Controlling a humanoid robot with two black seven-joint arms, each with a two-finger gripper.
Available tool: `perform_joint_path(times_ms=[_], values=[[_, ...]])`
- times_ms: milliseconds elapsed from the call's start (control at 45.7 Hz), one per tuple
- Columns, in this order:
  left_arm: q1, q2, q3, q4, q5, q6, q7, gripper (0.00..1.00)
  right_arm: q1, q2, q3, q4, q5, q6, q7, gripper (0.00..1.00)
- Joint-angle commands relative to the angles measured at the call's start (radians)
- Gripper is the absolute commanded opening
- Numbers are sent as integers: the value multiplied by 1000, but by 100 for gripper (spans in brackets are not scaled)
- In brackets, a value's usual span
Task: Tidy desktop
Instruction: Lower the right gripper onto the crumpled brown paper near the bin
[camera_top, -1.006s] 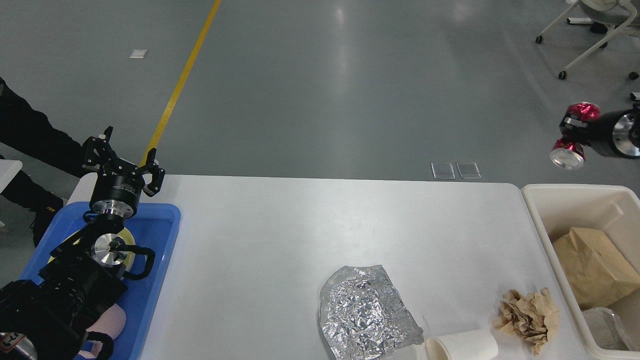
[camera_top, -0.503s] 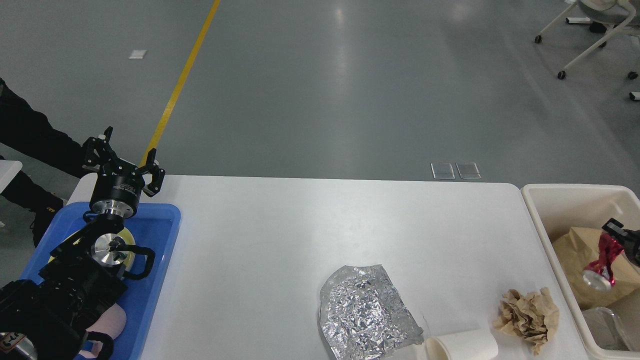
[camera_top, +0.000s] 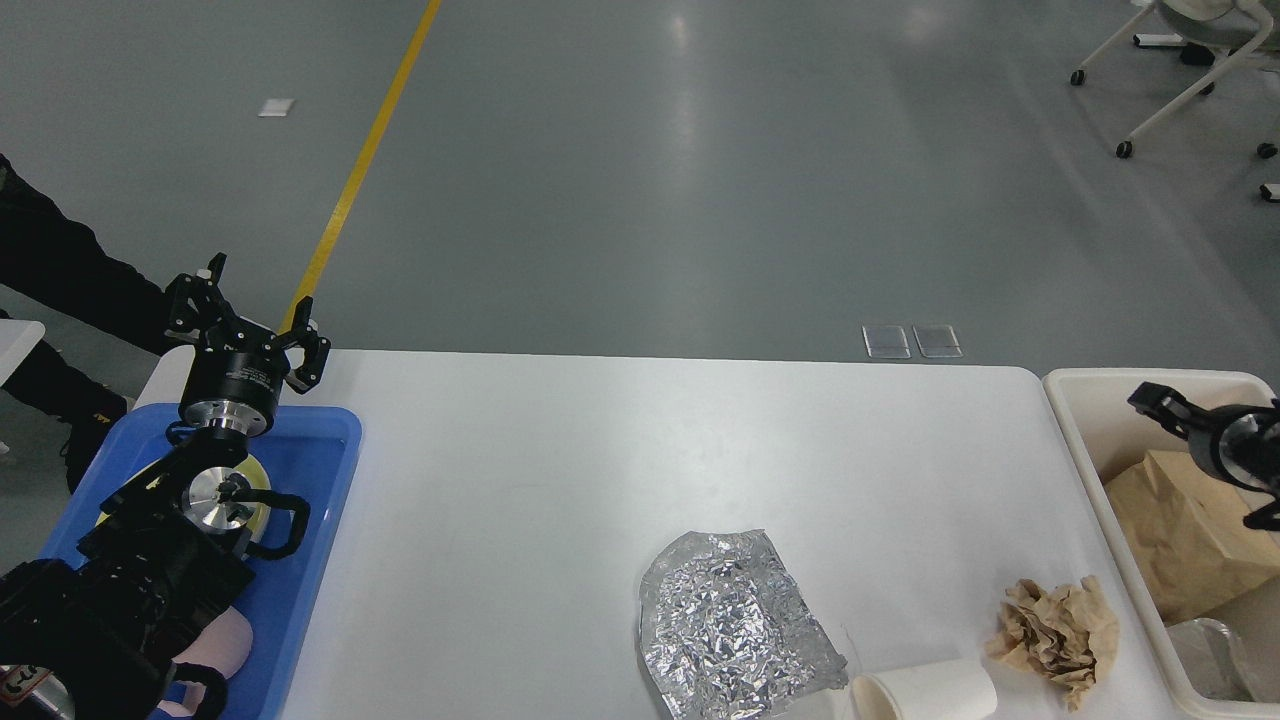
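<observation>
Three pieces of litter are left on the desktop (camera_top: 560, 460), all near its front: foil (camera_top: 730, 625), a paper cup (camera_top: 925, 692) lying on its side, and crumpled paper (camera_top: 1060, 630). The right gripper (camera_top: 1165, 410), seen over the bin (camera_top: 1075, 430), is much the nearer, with the paper just below and to its left; its fingers are parted. The left gripper (camera_top: 245, 315) is held spread and empty above the tray (camera_top: 330, 450), well apart from all three.
</observation>
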Motion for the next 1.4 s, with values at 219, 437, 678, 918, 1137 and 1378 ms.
perform_joint_path(times_ms=[219,437,678,918,1137,1378], values=[[0,0,0,0,0,0,0,96,522,9,-211,380,24,329,-5,100],[0,0,0,0,0,0,0,96,786,37,-237,492,24,593,-6,100],[0,0,0,0,0,0,0,96,924,98,-289,588,17,658,-9,100],[2,0,0,-1,0,0,0,96,660,100,-377,441,4,555,-11,100],[3,0,0,0,0,0,0,96,381,25,-436,305,4,553,-11,100],[3,0,0,0,0,0,0,96,234,-6,-415,307,5,552,-9,100]])
